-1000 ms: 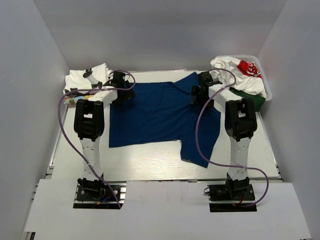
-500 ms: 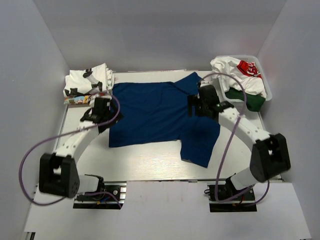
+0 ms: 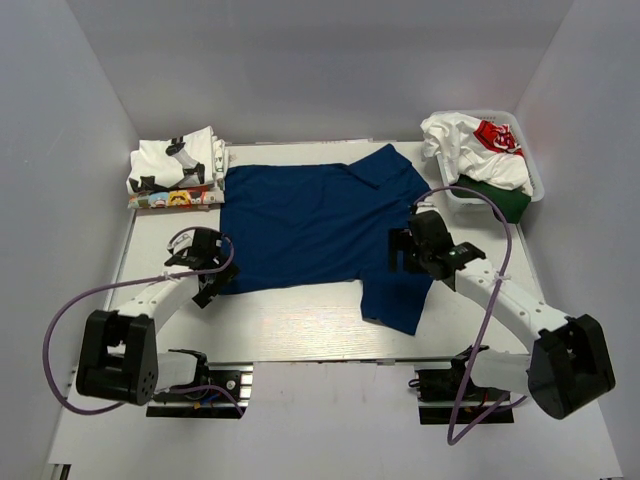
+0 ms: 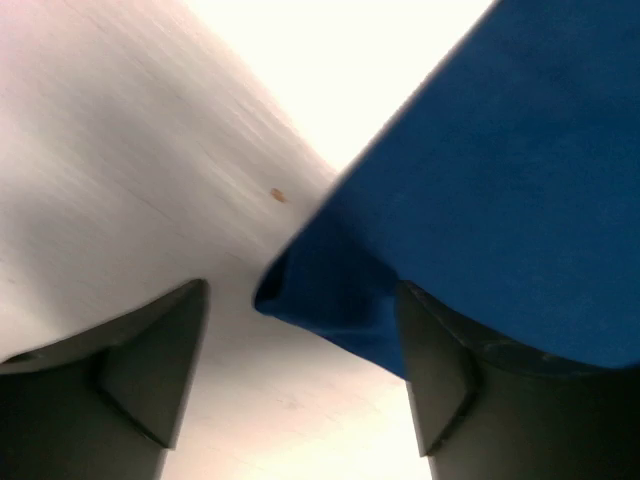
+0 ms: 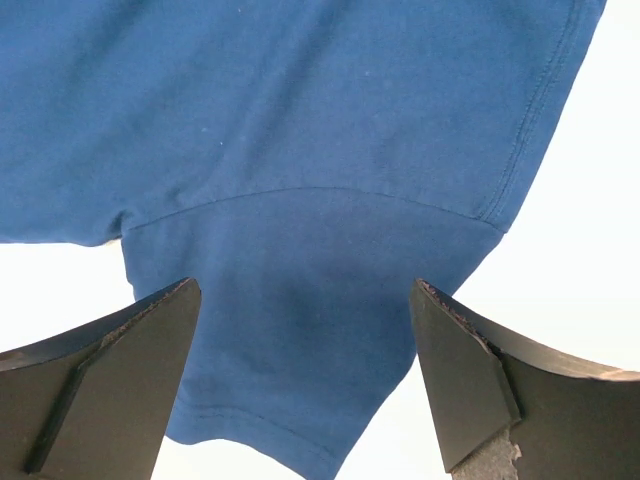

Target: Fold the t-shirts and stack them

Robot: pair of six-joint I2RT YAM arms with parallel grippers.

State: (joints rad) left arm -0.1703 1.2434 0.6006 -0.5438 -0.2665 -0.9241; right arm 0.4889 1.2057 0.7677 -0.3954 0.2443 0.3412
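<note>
A spread t-shirt (image 3: 300, 230) lies mid-way on the tabletop (image 3: 300, 325), folded t-shirts (image 3: 175, 172) stacked back left, a basket (image 3: 533, 172) of heaped t-shirts (image 3: 470, 140) back right, the left tool (image 3: 212, 283) at its near-left corner, the right tool (image 3: 402, 250) above its right-hand sleeve.

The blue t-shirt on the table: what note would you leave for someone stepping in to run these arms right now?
Left pincer: open, low at the near left corner of the blue t-shirt, the corner between its fingers, not gripped.
Right pincer: open, over the shirt's near sleeve, holding nothing.
Blue t-shirt: spread flat mid-table, unfolded.
Done: a stack of folded t-shirts at the far left.
To do: fold the blue one, stack it, then the crumpled t-shirts in the basket at the far right.
</note>
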